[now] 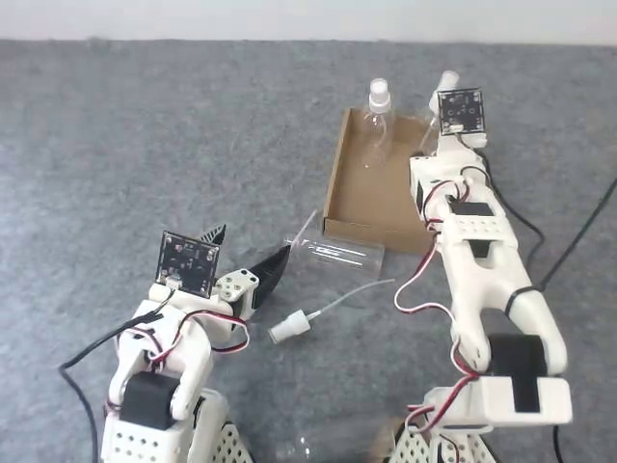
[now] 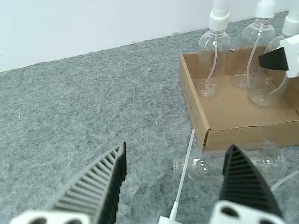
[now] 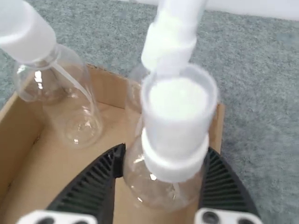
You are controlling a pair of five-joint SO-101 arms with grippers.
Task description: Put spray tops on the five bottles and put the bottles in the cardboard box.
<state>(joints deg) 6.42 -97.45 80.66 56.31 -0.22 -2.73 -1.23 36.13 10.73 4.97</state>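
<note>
the left gripper (image 2: 176, 148) is hanging low over the grey counter (image 1: 116, 145) with its jaws spread wide and nothing between them. just right of it a loose spray top (image 1: 289, 328) is lying on its side on the counter, its thin tube pointing toward the box. past the tube an uncapped bottle (image 1: 339, 255) is lying on its side, pressed along the near wall of the cardboard box (image 1: 339, 174). inside the box, a first capped bottle (image 1: 379, 114) is standing upright at the far left corner and a second capped bottle (image 2: 257, 42) is standing beside it along the far wall. at the box's right side the right gripper (image 3: 164, 150) is closing its two black fingers against the sides of a third capped bottle (image 3: 175, 154), which is standing upright within the box; whether its base is touching the box floor is unclear
</note>
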